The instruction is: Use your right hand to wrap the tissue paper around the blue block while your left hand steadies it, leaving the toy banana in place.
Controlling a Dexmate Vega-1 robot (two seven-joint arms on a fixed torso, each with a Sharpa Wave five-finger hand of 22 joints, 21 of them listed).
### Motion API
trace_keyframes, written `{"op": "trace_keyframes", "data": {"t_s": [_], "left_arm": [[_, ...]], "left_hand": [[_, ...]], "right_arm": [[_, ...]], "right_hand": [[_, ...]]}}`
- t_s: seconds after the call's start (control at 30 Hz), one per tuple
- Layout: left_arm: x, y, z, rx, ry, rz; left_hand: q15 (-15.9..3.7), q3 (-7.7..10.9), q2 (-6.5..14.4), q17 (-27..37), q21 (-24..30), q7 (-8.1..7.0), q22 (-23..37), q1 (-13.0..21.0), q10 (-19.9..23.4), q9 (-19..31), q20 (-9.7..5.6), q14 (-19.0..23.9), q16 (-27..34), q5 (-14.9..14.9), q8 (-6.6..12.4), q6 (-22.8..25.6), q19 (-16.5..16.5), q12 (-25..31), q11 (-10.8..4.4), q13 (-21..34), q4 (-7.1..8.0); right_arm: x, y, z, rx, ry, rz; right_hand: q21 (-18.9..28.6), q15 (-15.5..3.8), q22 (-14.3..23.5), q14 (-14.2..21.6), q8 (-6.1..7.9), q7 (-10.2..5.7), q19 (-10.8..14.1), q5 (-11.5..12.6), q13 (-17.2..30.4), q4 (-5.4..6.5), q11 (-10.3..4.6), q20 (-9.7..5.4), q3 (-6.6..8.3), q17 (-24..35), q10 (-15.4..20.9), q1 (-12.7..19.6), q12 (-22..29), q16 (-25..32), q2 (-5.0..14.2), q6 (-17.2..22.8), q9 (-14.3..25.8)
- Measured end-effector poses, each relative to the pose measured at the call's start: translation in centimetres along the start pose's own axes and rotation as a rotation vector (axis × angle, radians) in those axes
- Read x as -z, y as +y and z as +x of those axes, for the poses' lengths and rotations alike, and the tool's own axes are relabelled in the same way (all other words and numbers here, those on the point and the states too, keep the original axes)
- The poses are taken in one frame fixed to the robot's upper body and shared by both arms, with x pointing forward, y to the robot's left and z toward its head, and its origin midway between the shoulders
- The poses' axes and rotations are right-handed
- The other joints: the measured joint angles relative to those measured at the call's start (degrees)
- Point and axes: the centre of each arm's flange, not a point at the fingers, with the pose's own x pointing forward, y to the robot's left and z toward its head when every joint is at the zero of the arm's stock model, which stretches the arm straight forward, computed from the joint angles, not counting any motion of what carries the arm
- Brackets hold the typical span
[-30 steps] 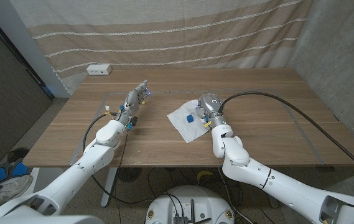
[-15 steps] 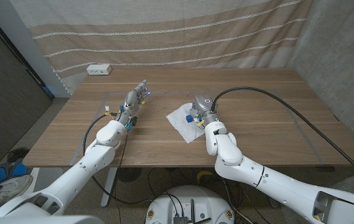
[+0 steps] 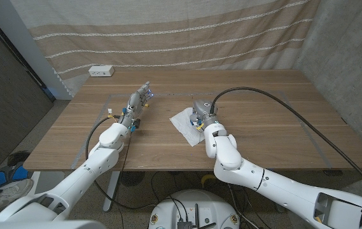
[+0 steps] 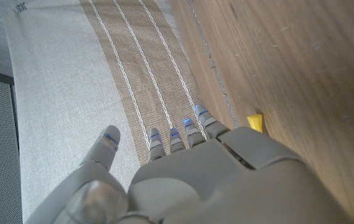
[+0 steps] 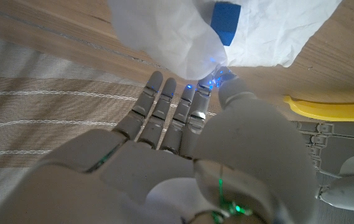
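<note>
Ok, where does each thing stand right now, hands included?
Tissue paper: one edge lifted, pinched in the right hand.
Blue block: on the tissue, uncovered.
Toy banana: lying on the table.
Right hand: holding the tissue.
Left hand: fingers apart, holding nothing, away from the block.

A wooden table (image 3: 263, 114) stands before a beige curtain (image 3: 168, 32) with pale stripes, a white power strip (image 3: 101, 71) at its far left corner, a grey wall (image 3: 352, 57) to the right and shoes (image 3: 2, 184) on the floor.
</note>
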Motion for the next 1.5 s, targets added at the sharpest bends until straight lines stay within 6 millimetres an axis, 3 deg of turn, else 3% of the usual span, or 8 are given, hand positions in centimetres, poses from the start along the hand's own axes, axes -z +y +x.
{"op": "trace_keyframes", "data": {"t_s": [0.23,0.63,0.9,1.0,1.03,1.07,1.27,1.5], "left_arm": [[0.1,0.0,0.2,0.001,-0.001,-0.005],[0.2,0.1,0.3,-0.001,-0.002,-0.008],[0.2,-0.2,0.1,0.005,-0.004,-0.009],[0.2,-0.3,0.0,0.008,-0.005,-0.008],[0.2,-0.2,0.0,-0.002,-0.005,-0.005],[0.1,-0.2,-0.1,-0.002,-0.005,-0.005],[0.0,-0.3,-0.2,0.001,-0.006,-0.002],[0.0,-0.5,-0.3,0.002,-0.004,0.001]], "left_hand": [[0.00,0.24,0.0,0.0,0.0,0.00,0.0,0.0,0.0,0.0,0.00,0.0,0.0,0.0,0.00,0.0,0.0,0.0,0.00,0.0,-0.24],[0.00,0.24,0.0,0.0,-0.2,0.00,0.0,0.0,0.0,0.0,0.00,0.0,0.0,0.0,0.00,0.0,0.0,-0.2,0.00,0.0,-0.24],[0.00,0.24,0.0,0.0,-0.2,0.00,0.0,0.0,0.0,0.0,0.00,0.0,0.0,0.0,0.00,0.0,0.0,-0.2,0.00,0.0,-0.23],[0.00,0.24,0.0,0.0,-0.2,0.00,0.0,0.0,0.0,0.0,0.00,0.0,0.0,0.0,0.00,0.0,0.0,-0.2,0.00,0.0,-0.23],[0.00,0.24,0.0,0.0,-0.2,0.00,0.0,0.0,0.0,0.0,0.00,0.0,0.0,0.0,0.00,0.0,0.0,-0.2,0.00,0.0,-0.23],[0.00,0.24,0.0,0.0,-0.2,0.00,0.0,0.0,0.0,0.0,0.00,0.0,0.0,0.0,0.00,0.0,0.0,-0.2,0.00,0.0,-0.23],[0.00,0.24,0.0,0.0,-0.2,0.00,0.0,0.0,0.0,0.0,0.00,0.0,0.0,0.0,0.00,0.0,0.0,-0.2,0.00,0.0,-0.23],[0.00,0.24,0.0,0.0,-0.2,0.00,0.0,0.0,0.0,0.0,0.00,0.0,0.0,0.0,0.00,0.0,0.0,-0.2,0.00,0.0,-0.23]], "right_arm": [[-0.3,-0.3,0.0,-0.011,-0.012,0.029],[-0.7,0.2,-0.2,-0.110,-0.059,0.095],[-1.7,1.2,-0.4,-0.178,-0.111,0.140],[-2.2,1.5,-0.5,-0.200,-0.135,0.157],[-0.4,0.2,-0.4,-0.174,-0.124,0.144],[-0.3,0.2,-0.4,-0.178,-0.131,0.146],[-0.5,0.4,-0.6,-0.209,-0.178,0.163],[-0.4,0.5,-0.8,-0.253,-0.227,0.150]], "right_hand": [[0.0,0.00,0.0,0.0,-0.35,-0.29,0.2,0.0,0.3,0.19,0.00,0.16,0.19,0.3,0.0,-1.1,0.0,0.0,-0.62,-0.5,-0.3],[0.4,0.00,0.0,0.0,-0.78,-0.67,0.2,0.3,0.5,0.35,0.31,0.21,0.14,0.8,-0.3,-1.7,-0.3,0.0,-0.04,-1.1,-0.8],[0.4,0.01,0.0,0.0,-1.57,-0.64,0.2,0.6,0.6,0.58,0.57,0.21,0.23,1.3,-0.7,-2.2,-0.5,0.0,1.43,-2.7,-1.3],[0.9,0.00,0.0,-0.4,-2.93,-0.86,0.2,0.6,0.7,1.03,0.53,0.21,0.08,1.6,-1.6,-2.7,-1.1,0.0,1.94,-5.2,-1.9],[0.9,0.02,0.0,-0.5,-3.45,-0.97,0.2,0.7,0.7,1.03,0.56,0.21,0.08,1.7,-2.1,-3.2,-1.3,-0.1,1.45,-6.1,-2.1],[0.9,0.01,0.0,-0.9,-4.23,-1.36,0.2,0.8,0.6,1.03,0.68,0.21,0.08,1.8,-2.9,-3.2,-1.6,-0.2,1.42,-7.6,-2.4],[0.9,0.10,0.0,-3.5,-10.40,-7.45,-0.9,1.0,0.2,0.06,0.60,1.19,-0.08,2.7,-8.5,-3.7,-3.9,-1.2,0.97,-16.9,-5.1],[0.4,0.23,0.0,-7.7,-15.17,-12.53,-3.7,1.1,-0.4,-0.66,-0.33,1.20,0.15,3.5,-15.1,-3.7,-5.7,-2.6,0.97,-22.6,-7.5]]}}
